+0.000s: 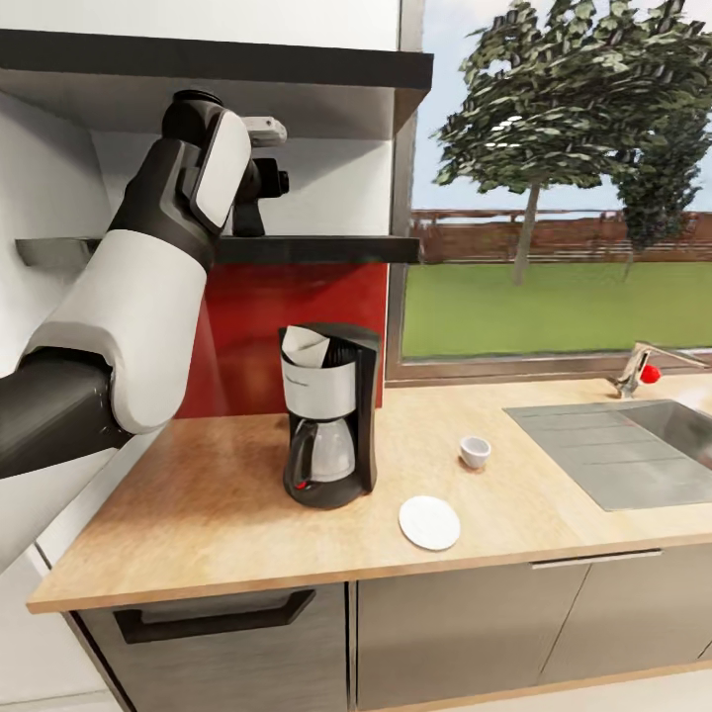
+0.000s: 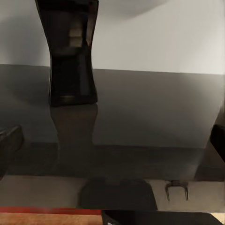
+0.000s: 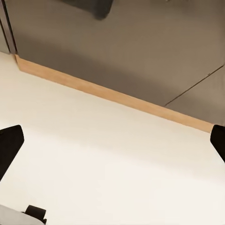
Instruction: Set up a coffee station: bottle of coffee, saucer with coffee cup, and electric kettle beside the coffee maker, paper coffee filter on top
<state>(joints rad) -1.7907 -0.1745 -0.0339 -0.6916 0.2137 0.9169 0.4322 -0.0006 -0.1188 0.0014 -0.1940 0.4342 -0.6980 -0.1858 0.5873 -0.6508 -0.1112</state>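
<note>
The dark bottle of coffee (image 2: 70, 56) stands on the glossy kitchen shelf (image 2: 140, 112), ahead of my open left gripper (image 2: 112, 145) and apart from its fingers. In the head view, the left gripper (image 1: 259, 193) is raised to the shelf (image 1: 326, 249). Below, the coffee maker (image 1: 326, 425) sits on the kitchen countertop (image 1: 198, 514) with the white paper coffee filter (image 1: 305, 346) on its top. To its right lie the coffee cup (image 1: 475, 451) and, nearer the front edge, the bare saucer (image 1: 429, 522). My right gripper (image 3: 112, 143) hangs open over the floor. The electric kettle is out of view.
A steel sink (image 1: 633, 445) with a faucet (image 1: 643, 368) is inset at the counter's right. A second dark shelf (image 1: 198, 64) hangs close above the left arm. Dark cabinet fronts (image 3: 122, 51) rise beyond the pale floor (image 3: 103, 154).
</note>
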